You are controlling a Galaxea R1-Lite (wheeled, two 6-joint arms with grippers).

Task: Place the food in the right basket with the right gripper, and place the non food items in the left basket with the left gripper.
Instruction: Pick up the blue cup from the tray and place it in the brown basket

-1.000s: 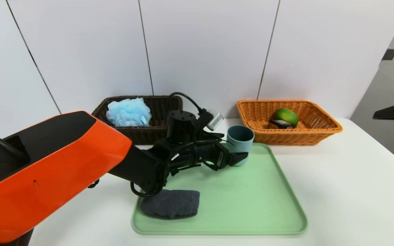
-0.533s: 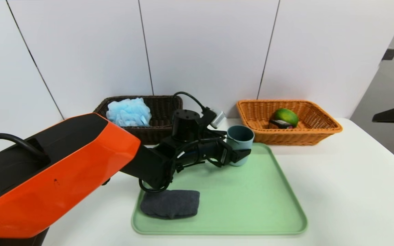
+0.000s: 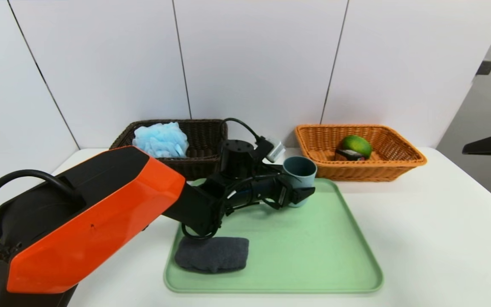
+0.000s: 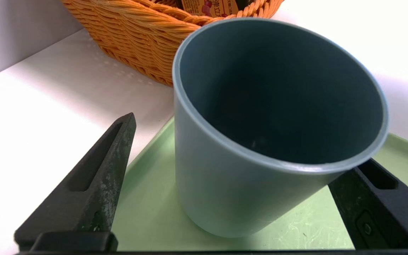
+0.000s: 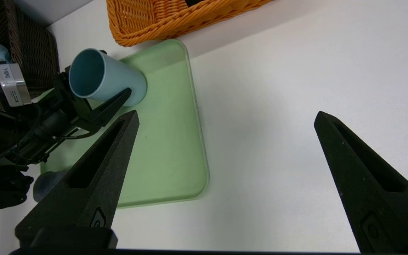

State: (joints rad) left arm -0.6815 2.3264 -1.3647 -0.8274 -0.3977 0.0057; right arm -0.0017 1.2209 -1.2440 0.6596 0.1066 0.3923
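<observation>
Item 1, left pincer [image 3: 298, 192]: set around the teal-blue cup [image 3: 300, 174] near the far right corner of the green tray [image 3: 313, 256]. In the left wrist view the fingers are spread to either side of the cup's wall; one finger [image 4: 94, 187] stands clear of it, and contact at the other cannot be told. The cup is upright on the tray, not lifted.

Item 2, step in hand: the grasp of the cup is judged under way. The next move is judged to call for the fingers to be closed on the wall, the cup raised clear of the tray rim and carried left to the dark brown basket [image 3: 203, 140].

Item 3, non-food items: the light-blue bath puff [image 3: 160, 140] is already lodged in the dark brown basket; the folded grey towel [image 3: 212, 254] is left lying at the near left corner of the tray.

Item 4, food: the green fruit [image 3: 357, 146] and the small black box [image 3: 348, 155] are held in the orange basket [image 3: 399, 164]. That half is judged done.

Item 5, right pincer [image 5: 221, 177]: parked above the bare white surface [image 3: 441, 238] to the right, fingers wide and nothing held.

Item 6, change noted: against the earlier frames the orange-shelled arm has been extended forward and rightward, and the fingertips have been advanced further along the cup. The cup, towel and baskets are unmoved.
</observation>
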